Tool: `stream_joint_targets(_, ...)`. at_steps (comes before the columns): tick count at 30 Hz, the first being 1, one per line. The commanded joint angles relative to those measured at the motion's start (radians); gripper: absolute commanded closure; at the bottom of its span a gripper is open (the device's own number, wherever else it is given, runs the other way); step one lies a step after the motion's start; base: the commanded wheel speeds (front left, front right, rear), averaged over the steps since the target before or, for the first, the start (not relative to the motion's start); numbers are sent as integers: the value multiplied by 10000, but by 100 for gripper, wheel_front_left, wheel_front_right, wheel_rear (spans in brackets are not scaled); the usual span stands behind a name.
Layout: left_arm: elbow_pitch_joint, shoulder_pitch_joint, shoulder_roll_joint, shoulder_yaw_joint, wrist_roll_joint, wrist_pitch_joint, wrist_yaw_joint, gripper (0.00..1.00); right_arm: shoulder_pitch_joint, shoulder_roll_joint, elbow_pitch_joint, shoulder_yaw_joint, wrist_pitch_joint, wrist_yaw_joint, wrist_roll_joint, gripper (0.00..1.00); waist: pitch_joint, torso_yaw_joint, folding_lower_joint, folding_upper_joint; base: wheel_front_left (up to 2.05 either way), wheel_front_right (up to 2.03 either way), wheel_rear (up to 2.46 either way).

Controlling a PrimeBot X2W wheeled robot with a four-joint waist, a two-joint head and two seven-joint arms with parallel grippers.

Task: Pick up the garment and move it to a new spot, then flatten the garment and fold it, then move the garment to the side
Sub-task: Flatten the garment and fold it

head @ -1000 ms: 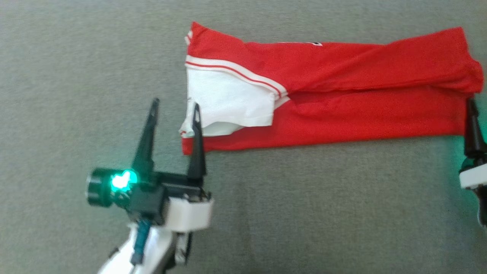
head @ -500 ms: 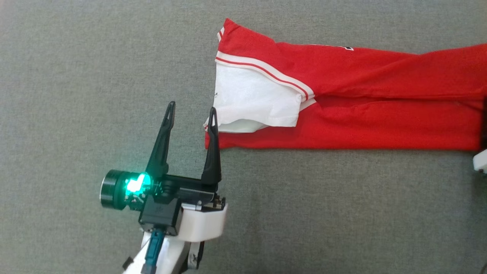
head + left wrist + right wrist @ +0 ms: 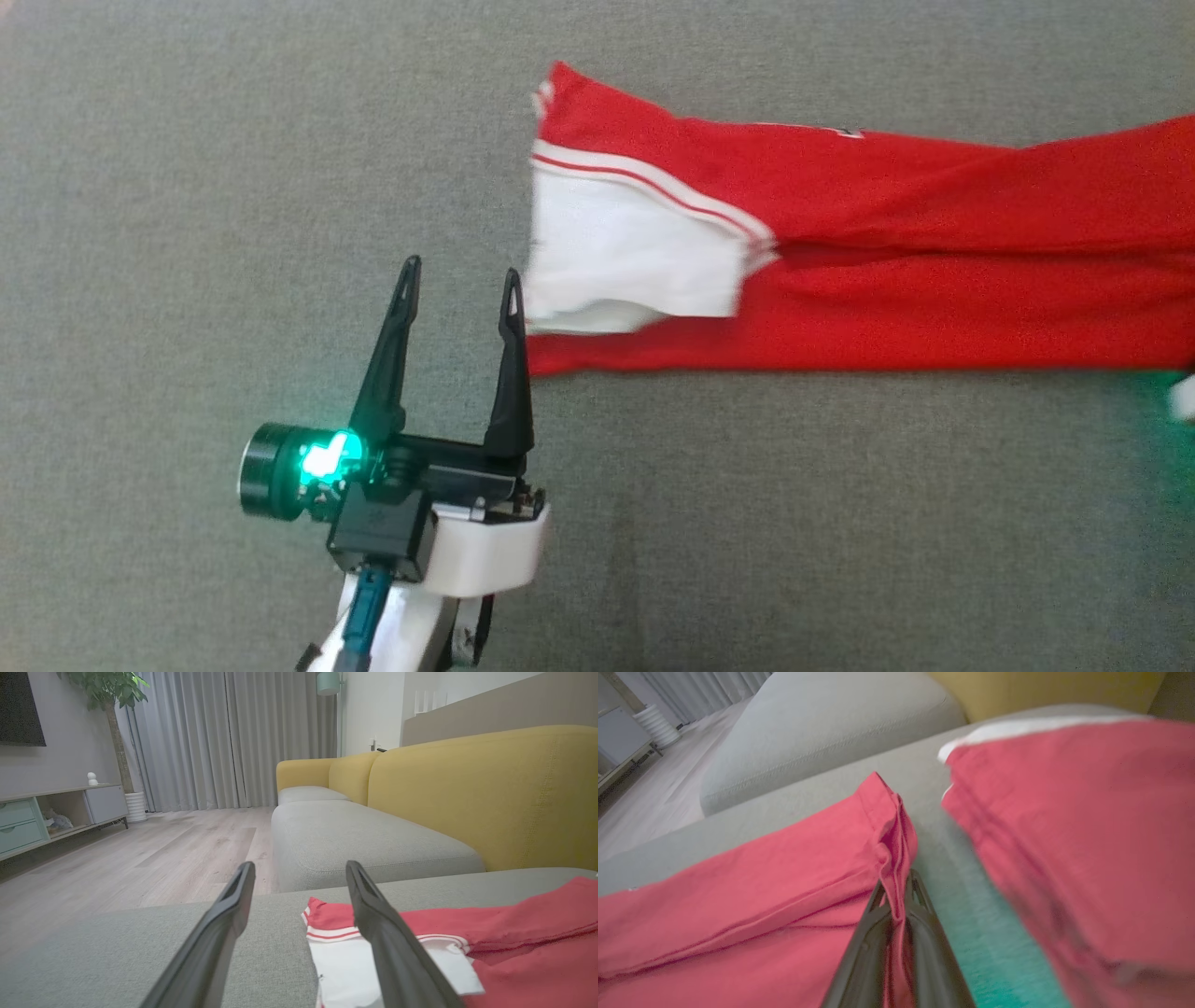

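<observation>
The garment [image 3: 887, 252] is red with a white sleeve and lies stretched left to right on the grey cushion [image 3: 187, 187]. My left gripper [image 3: 461, 273] stands open just left of the garment's left end, its right finger [image 3: 509, 373] beside the sleeve corner with nothing between the fingers. The left wrist view shows the same open fingers [image 3: 300, 867] and the garment [image 3: 514, 933] to their right. In the right wrist view my right gripper [image 3: 896, 893] is shut on a bunched red edge of the garment [image 3: 761, 882]. Another red garment lies blurred to the right.
A yellow sofa back [image 3: 481, 793] rises behind the grey cushion, and another grey seat [image 3: 355, 840] lies beyond it. Wood floor [image 3: 140, 849], a low cabinet [image 3: 56, 812], curtains [image 3: 224, 737] and a potted plant [image 3: 112, 700] are farther off. A white bit of my right arm [image 3: 1184, 397] shows at the edge.
My right gripper has shut on the garment's red edge. The head camera has shifted. The garment's left end now lies slightly clear of my left gripper's right finger, which overlapped it before.
</observation>
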Motion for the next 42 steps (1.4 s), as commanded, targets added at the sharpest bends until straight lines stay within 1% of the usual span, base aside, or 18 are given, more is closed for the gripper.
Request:
stream_joint_targets(1, -276, 23, -12, 411, 95, -47, -51, 0, 67, -553, -414, -113, -49, -7, 106, 100, -41, -36, 0, -1, 0, 0, 0)
stream_joint_targets(4, -247, 96, -56, 547, 167, -47, -178, 0, 36, -1009, -999, -559, 344, -7, 265, 100, -125, -113, 0, -1, 0, 0, 0)
stream_joint_targets(6, -231, 139, -77, 630, 211, -47, -261, 0, -13, -1154, -1631, -735, 746, -7, 490, 100, -150, -158, 0, -1, 0, 0, 0)
stream_joint_targets(8, -205, 164, -99, 703, 251, -47, -341, 0, -43, -1166, -2450, -781, 1180, -7, 791, 100, -173, -187, 0, -1, 0, 0, 0)
stream_joint_targets(12, -166, 201, -171, 804, 250, -47, -458, 0, -87, -612, -4311, -678, 2173, -7, 1388, 100, -231, -174, 0, -1, 0, 0, 0)
stream_joint_targets(14, -146, 200, -217, 801, 231, -47, -510, 0, -55, -159, -5190, -467, 2675, -7, 1502, 100, -235, -121, 0, -1, 0, 0, 0)
stream_joint_targets(17, -110, 161, -278, 748, 195, -47, -585, 0, -56, 504, -6273, 102, 3401, -7, 1553, 100, -210, 11, 0, -1, 0, 0, 0)
stream_joint_targets(20, -84, 127, -321, 708, 125, -47, -626, 0, -210, 1122, -6948, 740, 3919, -7, 1403, 100, -170, 207, 0, -1, 0, 0, 0)
stream_joint_targets(23, -66, 85, -347, 686, 68, -47, -635, 0, -450, 1706, -7138, 1474, 4348, -7, 1279, 100, -110, 422, 0, -1, 0, 0, 0)
stream_joint_targets(24, -61, 35, -358, 643, 30, -47, -641, 0, -567, 1992, -7059, 1934, 4520, -7, 1141, 100, -44, 602, 0, -1, 0, 0, 0)
stream_joint_targets(28, -75, -54, -368, 513, -165, -47, -569, 0, -713, 2433, -6596, 2691, 4570, -7, 902, 100, 70, 934, 0, -1, 0, 0, 0)
stream_joint_targets(34, -67, -145, -371, 265, -445, -47, -383, 0, -861, 2782, -5719, 3643, 4485, -7, 696, 100, 217, 1349, 0, -1, 0, 0, 0)
stream_joint_targets(38, -68, -180, -371, 177, -541, -47, -297, 0, -892, 2877, -5307, 4026, 4443, -7, 609, 100, 283, 1487, 0, -1, 0, 0, 0)
stream_joint_targets(39, -69, -192, -371, 157, -563, -47, -272, 0, -899, 2898, -5180, 4165, 4450, -7, 591, 95, 298, 1514, 0, -1, 0, 0, 0)
stream_joint_targets(40, -69, -201, -371, 140, -579, -47, -254, 0, -900, 2915, -5076, 4291, 4446, -7, 573, 69, 314, 1534, 0, -1, 0, 0, 0)
stream_joint_targets(41, -68, -211, -372, 132, -592, -47, -237, 0, -906, 2929, -5001, 4411, 4427, -7, 548, 23, 333, 1547, 0, -1, 0, 0, 0)
stream_joint_targets(42, -66, -222, -372, 132, -601, -47, -219, 0, -923, 2940, -4957, 4513, 4368, -7, 529, 0, 346, 1546, 0, -1, 0, 0, 0)
